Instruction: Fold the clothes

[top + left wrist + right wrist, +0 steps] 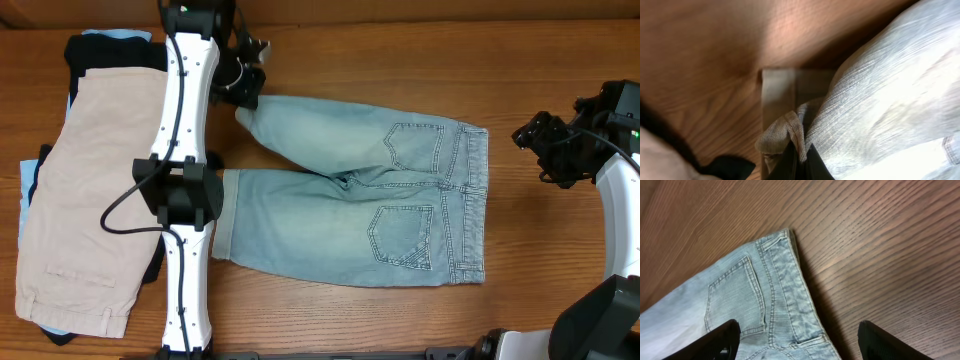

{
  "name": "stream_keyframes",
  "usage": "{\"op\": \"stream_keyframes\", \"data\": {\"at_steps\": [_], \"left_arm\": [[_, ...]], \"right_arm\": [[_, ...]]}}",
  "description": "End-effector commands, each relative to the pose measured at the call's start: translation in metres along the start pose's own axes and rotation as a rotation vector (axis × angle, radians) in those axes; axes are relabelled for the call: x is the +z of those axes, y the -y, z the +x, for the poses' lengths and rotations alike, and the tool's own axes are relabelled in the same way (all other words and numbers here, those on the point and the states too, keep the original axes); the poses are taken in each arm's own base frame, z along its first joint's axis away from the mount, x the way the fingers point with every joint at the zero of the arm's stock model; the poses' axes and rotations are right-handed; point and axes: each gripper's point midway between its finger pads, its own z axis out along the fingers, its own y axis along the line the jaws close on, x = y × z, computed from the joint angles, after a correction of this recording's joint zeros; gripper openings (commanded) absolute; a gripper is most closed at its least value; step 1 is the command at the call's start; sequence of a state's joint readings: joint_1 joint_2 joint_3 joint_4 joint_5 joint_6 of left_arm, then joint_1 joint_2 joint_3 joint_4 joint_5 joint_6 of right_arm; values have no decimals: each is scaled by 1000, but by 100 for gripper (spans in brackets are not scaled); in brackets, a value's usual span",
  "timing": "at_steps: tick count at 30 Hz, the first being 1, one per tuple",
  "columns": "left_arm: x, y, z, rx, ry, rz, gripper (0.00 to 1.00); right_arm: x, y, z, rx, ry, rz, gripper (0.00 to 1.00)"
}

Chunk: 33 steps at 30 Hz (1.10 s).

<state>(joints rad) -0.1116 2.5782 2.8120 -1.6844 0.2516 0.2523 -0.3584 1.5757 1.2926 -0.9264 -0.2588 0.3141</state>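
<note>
The light-blue denim shorts (pixel 380 190) lie flat on the table, back pockets up, waistband to the right, legs to the left. My left gripper (pixel 243 92) is shut on the cuff of the far leg at the upper left; in the left wrist view the cuff (pixel 785 130) is pinched between the black fingers (pixel 799 162) and lifted. My right gripper (pixel 540 150) is open and empty, hovering just right of the waistband (pixel 790 280); its fingers (pixel 797 342) are over bare table, clear of the waistband edge. Beige shorts (pixel 90 190) lie on a stack at the left.
The stack at the left holds black (pixel 90 50) and pale-blue (pixel 30 185) garments under the beige shorts. The left arm's white links (pixel 185 130) run down between the stack and the denim. Bare wooden table (pixel 400 50) surrounds the denim.
</note>
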Motion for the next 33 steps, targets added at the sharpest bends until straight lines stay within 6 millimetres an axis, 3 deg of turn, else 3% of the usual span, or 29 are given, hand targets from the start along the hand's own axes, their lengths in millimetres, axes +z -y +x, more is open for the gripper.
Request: {"op": "stream_keyframes", "data": {"at_steps": [1, 9, 18, 22, 28, 33], "left_arm": [[-66, 31, -13, 34, 156, -27, 4], [-75, 50, -14, 2, 172, -38, 4], [-68, 21, -6, -163, 125, -252, 4], [-47, 8, -8, -178, 97, -283, 4], [-3, -8, -39, -179, 171, -288, 4], [15, -31, -63, -241, 276, -365, 4]], "right_arm": [[-4, -5, -2, -15, 13, -13, 79], [-4, -5, -2, -19, 13, -13, 80], [-4, -6, -3, -20, 19, -16, 80], [-4, -7, -5, -23, 27, -19, 80], [-4, -7, -7, -25, 34, -21, 80], [-4, -10, -12, -32, 55, -30, 80]]}}
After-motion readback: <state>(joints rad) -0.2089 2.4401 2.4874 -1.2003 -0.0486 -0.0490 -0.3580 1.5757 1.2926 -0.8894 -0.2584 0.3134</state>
